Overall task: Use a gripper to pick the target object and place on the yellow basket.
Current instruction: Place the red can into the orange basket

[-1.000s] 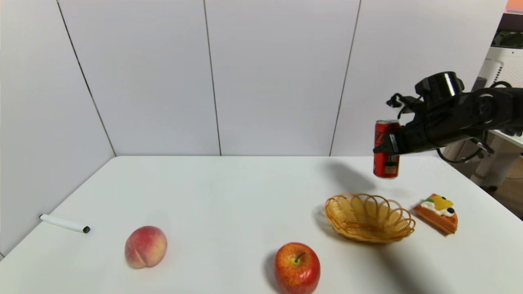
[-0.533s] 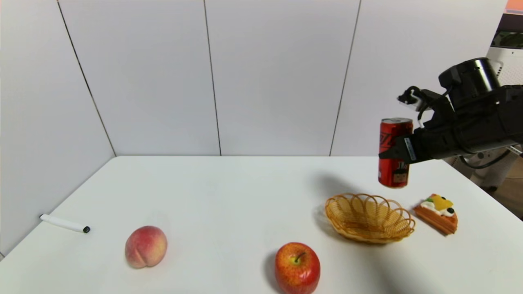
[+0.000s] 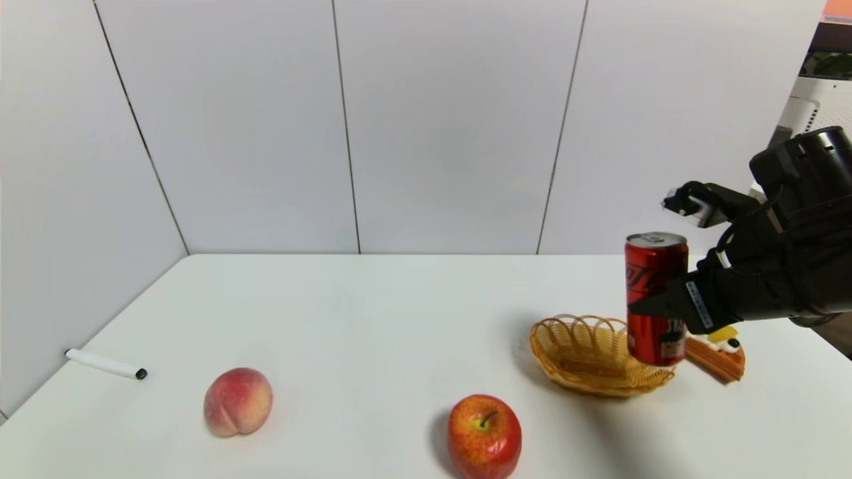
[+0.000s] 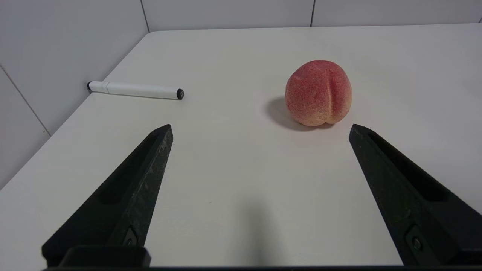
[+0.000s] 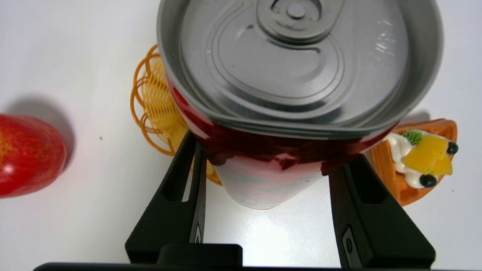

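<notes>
On the desk (image 3: 373, 313), left to right: left gripper (image 4: 260, 130) with fingers spread near a peach (image 3: 237, 402); apple (image 3: 484, 436); yellow basket (image 3: 586, 356); right gripper (image 3: 655, 307), fingers clamped on the upright red soda can (image 3: 655, 296) held above the basket's right rim.

I see a smooth matte white tabletop (image 3: 373, 313) filling the lower part of the head view. Behind it stands a back wall of pale grey-white flat panels (image 3: 452, 126), split by thin dark vertical seams. A matching panel wall (image 3: 60, 199) closes off the left side, meeting the back wall at a corner. Lighting is soft & even w/ faint shadows on the table. At far right, white equipment (image 3: 815, 110) shows beyond the wall edge; can't tell what it is.
</notes>
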